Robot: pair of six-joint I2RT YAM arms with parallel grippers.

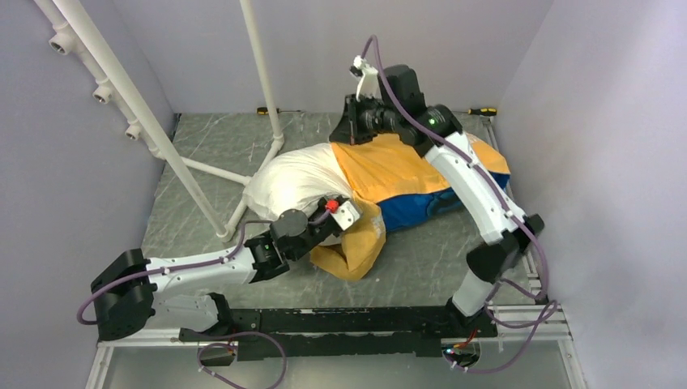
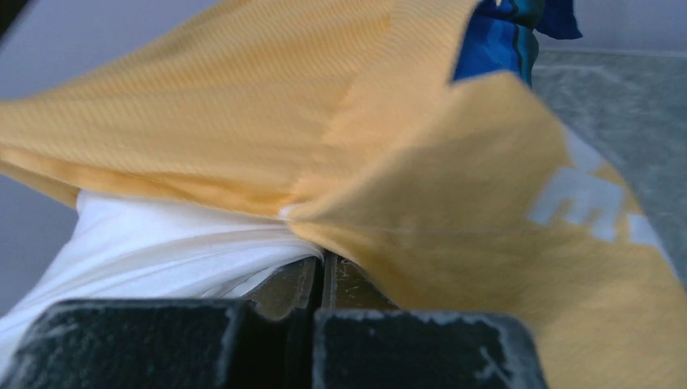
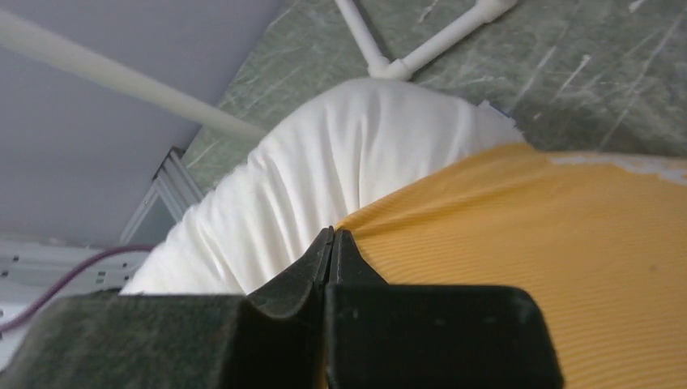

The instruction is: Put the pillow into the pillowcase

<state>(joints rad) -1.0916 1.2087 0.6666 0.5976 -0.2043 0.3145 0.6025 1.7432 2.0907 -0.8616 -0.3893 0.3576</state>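
Left pincer (image 2: pixel 324 263) and right pincer (image 3: pixel 332 243) each pinch tight on the pillowcase (image 1: pixel 397 166) hem, near side and far side; the pillow (image 1: pixel 288 182), lying crosswise and half inside, bulges bare to their left, so the hem probably needs pulling that way.

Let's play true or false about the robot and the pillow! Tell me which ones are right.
1. The pillow is fully inside the pillowcase. False: its white end sticks out on the left.
2. The pillowcase's yellow-orange side faces up. True.
3. The left end effector is wide open. False: it is shut, pinching the pillowcase's edge.
4. The right end effector is shut at the pillowcase's edge. True.
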